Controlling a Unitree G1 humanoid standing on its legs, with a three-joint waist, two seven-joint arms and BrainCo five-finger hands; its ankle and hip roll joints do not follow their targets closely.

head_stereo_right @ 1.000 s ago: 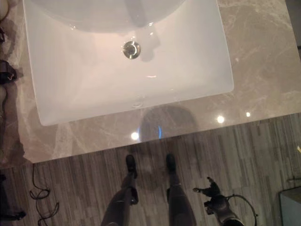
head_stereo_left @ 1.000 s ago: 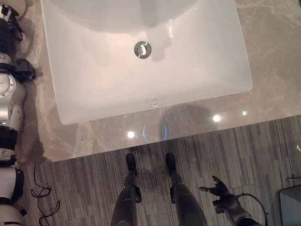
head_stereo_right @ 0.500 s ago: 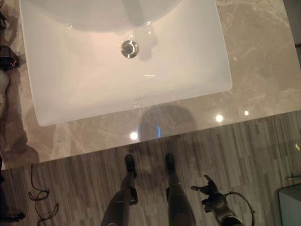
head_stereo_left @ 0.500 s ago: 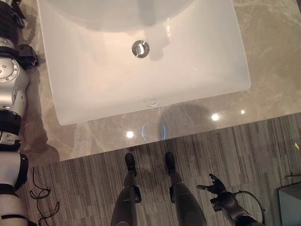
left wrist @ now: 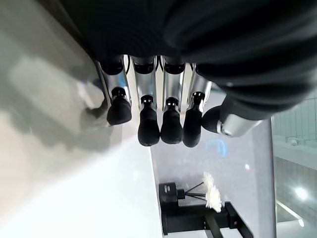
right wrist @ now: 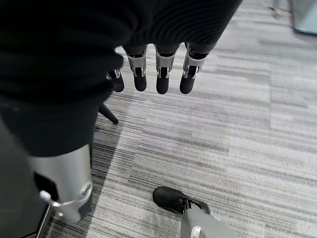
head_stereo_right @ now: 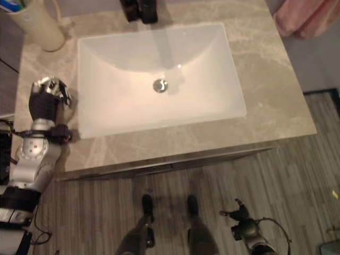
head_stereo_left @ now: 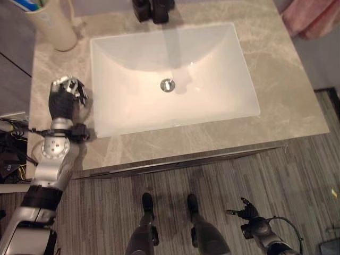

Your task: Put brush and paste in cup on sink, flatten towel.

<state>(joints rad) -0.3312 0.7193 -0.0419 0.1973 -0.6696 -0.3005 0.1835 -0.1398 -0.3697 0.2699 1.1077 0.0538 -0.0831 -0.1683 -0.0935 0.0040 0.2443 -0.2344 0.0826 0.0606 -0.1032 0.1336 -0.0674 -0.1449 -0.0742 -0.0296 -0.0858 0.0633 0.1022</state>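
Towel (head_stereo_left: 313, 18), pink and bunched, hangs just past the far right corner of the marble counter (head_stereo_left: 287, 101) in the left eye view, across the white sink (head_stereo_left: 212, 69) from the left hand (head_stereo_left: 65, 95). That hand sits over the counter's left strip, just beside the sink's rim, while the cream cup (head_stereo_left: 50, 26) stands in the far left corner with blue-tipped items already poking out of it. Judging by that, the towel is what remains, and it hangs nearer the right arm's side.

In the right eye view the right hand (head_stereo_right: 236, 212) hangs low over the striped floor (head_stereo_right: 297, 186), well apart from the counter.

The left wrist view shows the left hand's fingers (left wrist: 148, 126) relaxed and grasping nothing.

The right wrist view shows fingers (right wrist: 163, 79) loosely extended and empty above the floor.
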